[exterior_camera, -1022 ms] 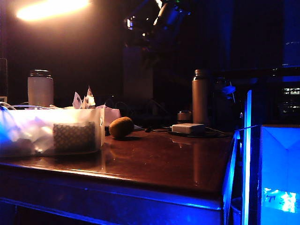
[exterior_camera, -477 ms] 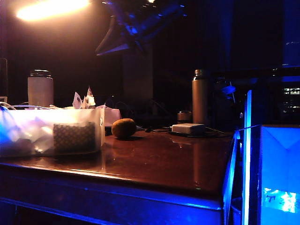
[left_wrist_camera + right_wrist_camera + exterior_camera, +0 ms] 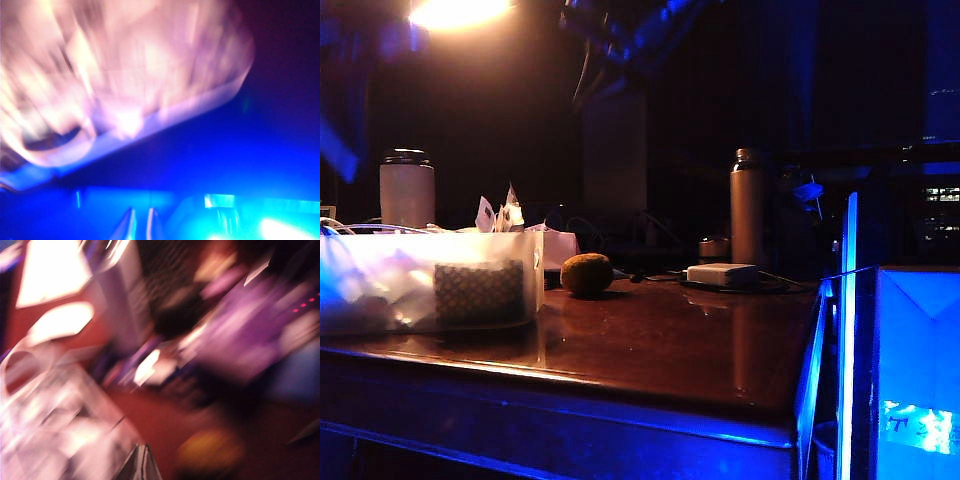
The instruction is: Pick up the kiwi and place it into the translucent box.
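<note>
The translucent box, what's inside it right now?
Through the translucent box's frosted wall show crumpled white paper and a dark checkered block. The kiwi lies outside, on the table beside it. The frosting blurs everything else.

Kiwi [image 3: 586,274]: dull brown-olive, matte; a yellowish blur [image 3: 210,452] in the right wrist view.
Translucent box [image 3: 425,283]: frosted whitish, tinted blue-violet by the lighting; a dark block with a fine pale check pattern [image 3: 477,291] shows through its wall. Washed pink-white in both wrist views [image 3: 125,75].
Table [image 3: 660,340]: glossy reddish-brown, edge lit blue.
Flat box [image 3: 720,273]: white.
Flask [image 3: 746,205]: tan metallic.
Jar [image 3: 406,187]: pale, dark lid.
Panelled box [image 3: 915,370]: glowing blue.
Left gripper [image 3: 140,226]: pale violet-grey fingertips against blue.
Right gripper [image 3: 142,466]: grey fingertips, pressed together, beside the yellowish blur.
</note>
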`<act>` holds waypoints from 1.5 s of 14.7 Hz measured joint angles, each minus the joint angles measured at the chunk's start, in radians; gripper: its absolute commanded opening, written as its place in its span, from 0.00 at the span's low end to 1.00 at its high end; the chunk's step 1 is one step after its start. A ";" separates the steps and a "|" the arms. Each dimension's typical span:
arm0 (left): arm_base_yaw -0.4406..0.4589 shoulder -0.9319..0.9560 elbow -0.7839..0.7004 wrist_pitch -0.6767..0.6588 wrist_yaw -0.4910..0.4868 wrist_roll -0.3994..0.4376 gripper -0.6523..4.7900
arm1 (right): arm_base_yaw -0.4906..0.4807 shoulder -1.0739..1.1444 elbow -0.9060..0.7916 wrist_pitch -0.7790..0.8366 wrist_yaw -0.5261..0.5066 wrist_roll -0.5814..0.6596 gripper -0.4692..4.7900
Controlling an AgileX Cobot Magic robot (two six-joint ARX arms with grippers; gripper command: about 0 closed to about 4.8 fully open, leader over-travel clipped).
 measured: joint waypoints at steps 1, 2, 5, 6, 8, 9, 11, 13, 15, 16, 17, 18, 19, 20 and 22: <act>-0.001 0.034 -0.012 0.001 -0.023 -0.006 0.21 | 0.000 -0.008 0.001 0.043 0.034 0.000 0.09; 0.000 0.067 -0.014 0.007 -0.052 -0.016 0.21 | -0.001 -0.009 0.000 0.071 0.041 0.000 0.09; 0.000 0.177 -0.014 0.055 -0.137 -0.022 0.21 | -0.001 -0.008 0.000 0.103 0.044 0.000 0.09; 0.000 0.213 -0.014 0.084 -0.146 -0.022 0.21 | -0.001 -0.008 0.000 0.106 0.055 0.000 0.09; 0.000 0.286 -0.015 0.128 -0.146 -0.024 0.21 | -0.002 -0.008 0.000 0.113 0.074 0.000 0.09; 0.000 0.307 -0.016 0.145 -0.147 -0.024 0.21 | -0.002 -0.008 0.000 0.113 0.074 0.000 0.09; -0.001 0.336 -0.019 0.172 -0.147 -0.025 0.21 | -0.002 -0.008 0.000 0.113 0.074 0.000 0.09; -0.002 0.336 -0.020 0.217 -0.189 -0.026 0.21 | -0.002 -0.008 0.000 0.115 0.076 -0.010 0.09; -0.001 0.337 -0.020 0.300 -0.230 -0.026 0.21 | -0.003 -0.008 0.000 0.121 0.096 -0.019 0.09; -0.001 0.336 -0.018 0.327 -0.233 -0.023 0.21 | -0.005 -0.008 0.000 0.121 0.098 -0.019 0.09; -0.001 0.336 -0.009 0.329 -0.232 -0.023 0.21 | -0.006 -0.008 0.000 0.121 0.113 -0.019 0.09; -0.001 0.333 0.007 0.302 -0.225 -0.022 0.21 | -0.014 -0.008 0.000 0.121 0.127 -0.037 0.09; 0.000 0.320 0.031 0.270 -0.204 -0.022 0.21 | -0.019 -0.007 0.000 0.121 0.140 -0.060 0.09; 0.000 0.294 0.062 0.234 -0.191 -0.022 0.21 | -0.028 -0.003 0.000 0.121 0.148 -0.098 0.09; 0.000 0.251 0.146 0.201 -0.159 -0.022 0.21 | -0.037 0.020 -0.001 0.118 0.150 -0.242 0.09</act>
